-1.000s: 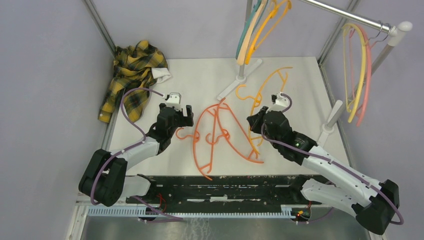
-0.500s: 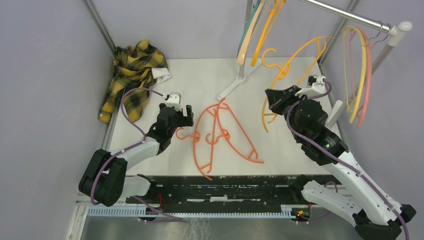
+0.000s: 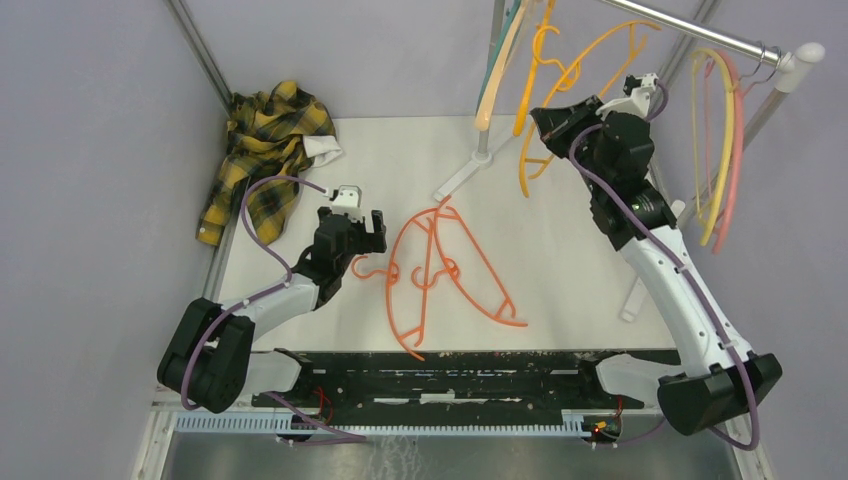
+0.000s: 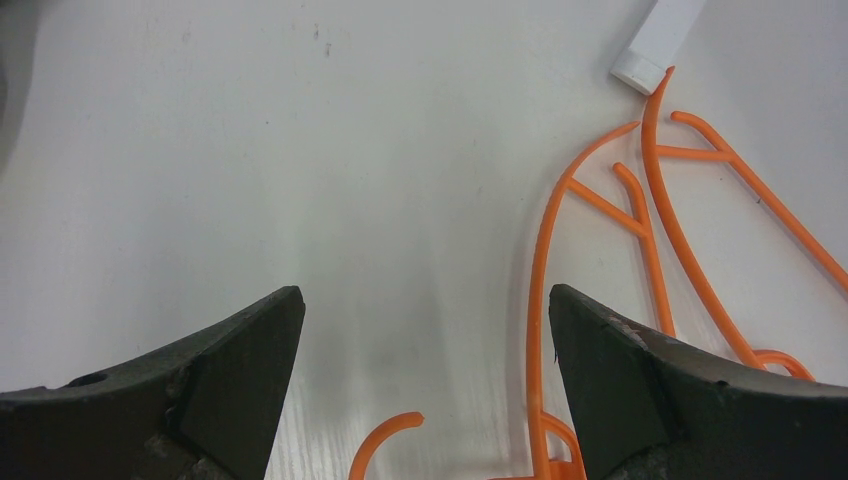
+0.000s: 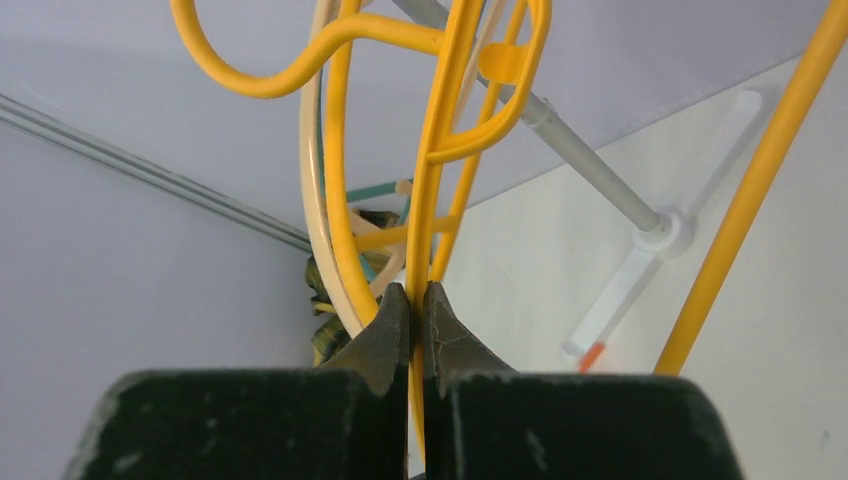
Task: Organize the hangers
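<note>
Left arm (image 3: 262, 300): base at the lower left of the top view, white forearm running up and right, wrist low over the table. Left gripper (image 3: 374, 236) points right, toward frame centre. In the left wrist view the left gripper (image 4: 425, 300) has its jaws spread wide; both dark fingers (image 4: 225, 370) are bare, with nothing between them.

Right arm (image 3: 680, 290): base at the lower right, white links stretched steeply up and left, wrist high in the upper right of the frame. Right gripper (image 3: 541, 117) points left. In the right wrist view the right gripper (image 5: 410, 300) has its fingers (image 5: 385, 335) pressed together, clamping one thin bar of a yellow-orange hanger (image 5: 433, 200).
</note>
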`<state>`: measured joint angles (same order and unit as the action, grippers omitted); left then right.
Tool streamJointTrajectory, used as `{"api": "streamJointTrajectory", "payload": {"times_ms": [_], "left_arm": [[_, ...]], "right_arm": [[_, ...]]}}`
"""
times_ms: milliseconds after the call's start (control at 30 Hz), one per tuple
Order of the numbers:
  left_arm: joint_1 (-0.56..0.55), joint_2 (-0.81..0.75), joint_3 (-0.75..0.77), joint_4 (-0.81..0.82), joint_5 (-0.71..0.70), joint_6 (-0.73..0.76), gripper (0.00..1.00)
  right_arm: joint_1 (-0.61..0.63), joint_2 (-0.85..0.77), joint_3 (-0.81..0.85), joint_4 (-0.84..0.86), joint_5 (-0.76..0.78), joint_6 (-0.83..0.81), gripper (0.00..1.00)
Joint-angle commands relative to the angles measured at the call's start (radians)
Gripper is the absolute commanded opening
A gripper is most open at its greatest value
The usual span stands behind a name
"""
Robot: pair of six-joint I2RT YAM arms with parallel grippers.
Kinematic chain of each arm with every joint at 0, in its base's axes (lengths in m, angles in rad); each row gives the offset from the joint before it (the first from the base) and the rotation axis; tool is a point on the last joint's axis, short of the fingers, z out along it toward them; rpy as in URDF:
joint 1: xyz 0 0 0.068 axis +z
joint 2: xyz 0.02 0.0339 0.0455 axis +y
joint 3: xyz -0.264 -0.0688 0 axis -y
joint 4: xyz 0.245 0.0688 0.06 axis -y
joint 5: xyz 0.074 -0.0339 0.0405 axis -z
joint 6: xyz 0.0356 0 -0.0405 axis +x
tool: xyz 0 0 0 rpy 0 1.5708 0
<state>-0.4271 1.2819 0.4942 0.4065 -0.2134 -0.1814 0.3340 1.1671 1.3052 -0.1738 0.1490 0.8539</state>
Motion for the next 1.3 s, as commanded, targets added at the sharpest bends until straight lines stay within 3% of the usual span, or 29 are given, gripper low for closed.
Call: {"api": "streamJointTrajectory", "payload": {"times_ms": [0, 200, 467, 1133, 1267], "left_arm": [[0.000, -0.037, -0.008, 0.049, -0.038, 0.019, 0.99], [0.002, -0.033, -0.010, 0.055, -0.054, 0.020, 0.99], [0.001, -0.016, -0.003, 0.056, -0.059, 0.020, 0.99], [0.000, -0.027, -0.008, 0.057, -0.079, 0.020, 0.99], [0.001, -0.021, -0.007, 0.057, -0.077, 0.020, 0.99]], "right_arm": [[-0.087, 0.060, 0.081, 0.195, -0.169, 0.118, 0.01], [-0.173, 0.092, 0.074, 0.324, -0.253, 0.199, 0.01], [-0.236, 0.127, 0.100, 0.377, -0.317, 0.251, 0.01], [-0.300, 0.340, 0.226, 0.322, -0.403, 0.257, 0.01], [-0.300, 0.362, 0.247, 0.272, -0.432, 0.229, 0.05]]}}
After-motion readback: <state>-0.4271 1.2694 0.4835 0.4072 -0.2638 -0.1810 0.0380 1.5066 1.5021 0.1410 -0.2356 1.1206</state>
